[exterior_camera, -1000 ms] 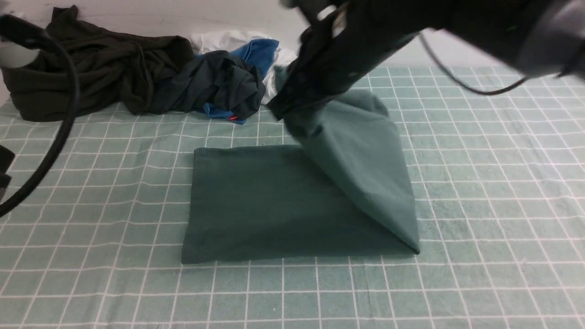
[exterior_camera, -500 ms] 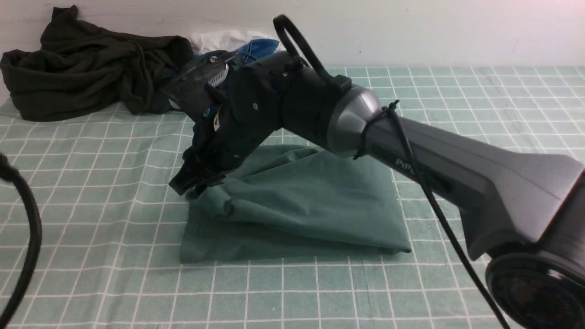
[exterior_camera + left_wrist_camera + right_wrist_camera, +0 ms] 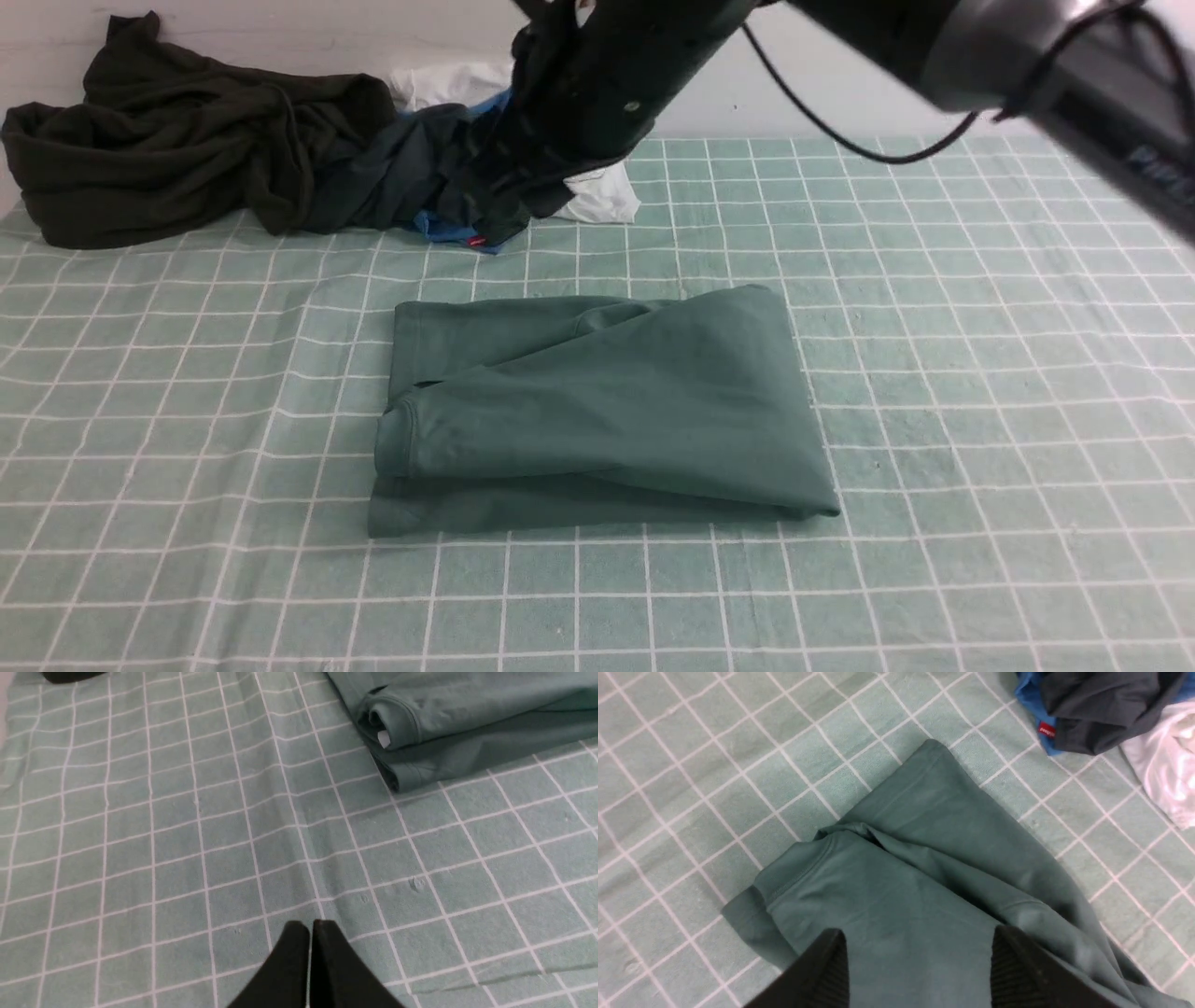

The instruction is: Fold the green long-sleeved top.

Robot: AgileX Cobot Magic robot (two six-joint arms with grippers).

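Note:
The green long-sleeved top (image 3: 597,411) lies folded into a rough rectangle in the middle of the table, its upper layer lying slanted over the lower one. It also shows in the left wrist view (image 3: 467,723) and the right wrist view (image 3: 924,872). My right gripper (image 3: 917,938) is open and empty, above the top's left part; in the front view it (image 3: 513,205) hangs raised before the clothes pile. My left gripper (image 3: 310,926) is shut and empty over the bare cloth, away from the top's corner. It is out of the front view.
A pale green cloth with a white grid (image 3: 980,373) covers the table. At the back left lie a very dark olive-black garment (image 3: 187,131), a dark navy and blue garment (image 3: 439,177) and a white cloth (image 3: 597,196).
My right gripper carried the top's right half over to the left, let it go and rose towards the back. The left arm's cable has left the front view.

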